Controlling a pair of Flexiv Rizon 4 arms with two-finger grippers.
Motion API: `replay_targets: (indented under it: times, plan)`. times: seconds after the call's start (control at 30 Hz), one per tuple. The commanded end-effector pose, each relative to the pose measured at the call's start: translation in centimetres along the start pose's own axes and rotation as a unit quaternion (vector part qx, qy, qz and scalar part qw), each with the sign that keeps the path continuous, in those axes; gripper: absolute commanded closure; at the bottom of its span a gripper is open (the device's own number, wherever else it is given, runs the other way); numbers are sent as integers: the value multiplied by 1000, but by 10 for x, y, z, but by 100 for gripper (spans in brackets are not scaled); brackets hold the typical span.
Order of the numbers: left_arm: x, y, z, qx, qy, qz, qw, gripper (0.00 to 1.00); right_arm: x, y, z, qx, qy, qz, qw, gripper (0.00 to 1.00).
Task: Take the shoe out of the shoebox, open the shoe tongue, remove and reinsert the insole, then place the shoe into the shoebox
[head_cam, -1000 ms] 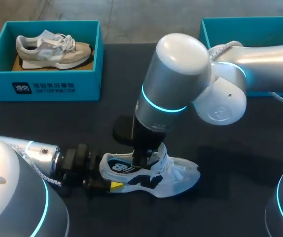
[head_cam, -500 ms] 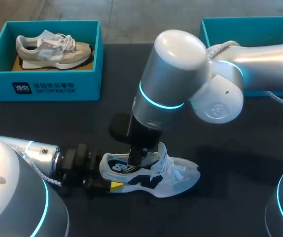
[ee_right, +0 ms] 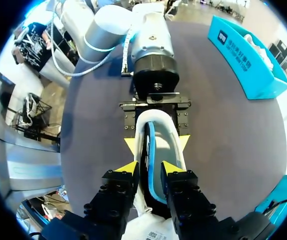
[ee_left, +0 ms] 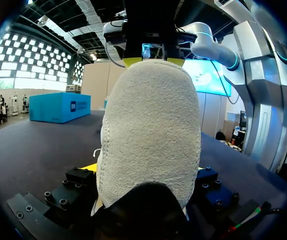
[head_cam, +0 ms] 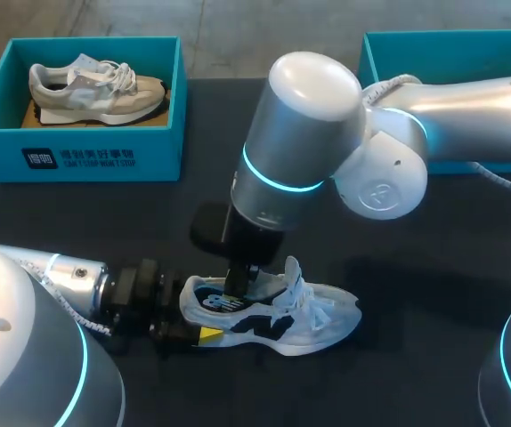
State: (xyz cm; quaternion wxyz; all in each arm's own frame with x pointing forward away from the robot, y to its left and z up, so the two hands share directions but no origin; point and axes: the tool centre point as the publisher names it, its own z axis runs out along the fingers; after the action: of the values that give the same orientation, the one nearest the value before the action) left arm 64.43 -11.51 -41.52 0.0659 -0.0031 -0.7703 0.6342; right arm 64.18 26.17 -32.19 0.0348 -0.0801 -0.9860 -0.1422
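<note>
A white shoe with navy panels (head_cam: 278, 318) stands upright on the dark table, toe pointing right. My left gripper (head_cam: 194, 315) is shut on its heel, a yellow-tipped finger on either side. In the left wrist view the grey heel (ee_left: 148, 130) fills the space between the fingers. My right gripper (head_cam: 236, 286) comes down into the shoe's mouth from above. In the right wrist view its yellow tips (ee_right: 149, 167) are apart on either side of the blue-edged insole (ee_right: 152, 150), which stands on edge inside the shoe. The laces and tongue (head_cam: 296, 283) stick up toward the toe.
A teal shoebox (head_cam: 77, 156) at the back left holds a beige shoe (head_cam: 95, 84). A second teal box (head_cam: 389, 53) stands at the back right, behind my right arm. Bare dark table lies to the right of the shoe.
My right arm has shifted left, its gripper sliding toward the heel end of the shoe's mouth. The left gripper and the shoe have stayed put.
</note>
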Motion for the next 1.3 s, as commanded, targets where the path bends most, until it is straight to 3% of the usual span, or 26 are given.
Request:
replay_targets:
  times: [0.03, 0.47, 0.7, 1.3]
  plan:
    - [-1, 1, 0, -1, -1, 0, 1000, 100, 3, 2, 5, 4, 0, 8, 1000, 73]
    - [-1, 1, 0, -1, -1, 0, 1000, 100, 1, 1, 13, 1, 2, 18, 1000, 70]
    - [-1, 1, 0, -1, -1, 0, 1000, 100, -2, 1, 17, 2, 4, 22, 1000, 60]
    - [-1, 1, 0, -1, -1, 0, 1000, 100, -4, 1, 30, 0, 15, 35, 999, 62]
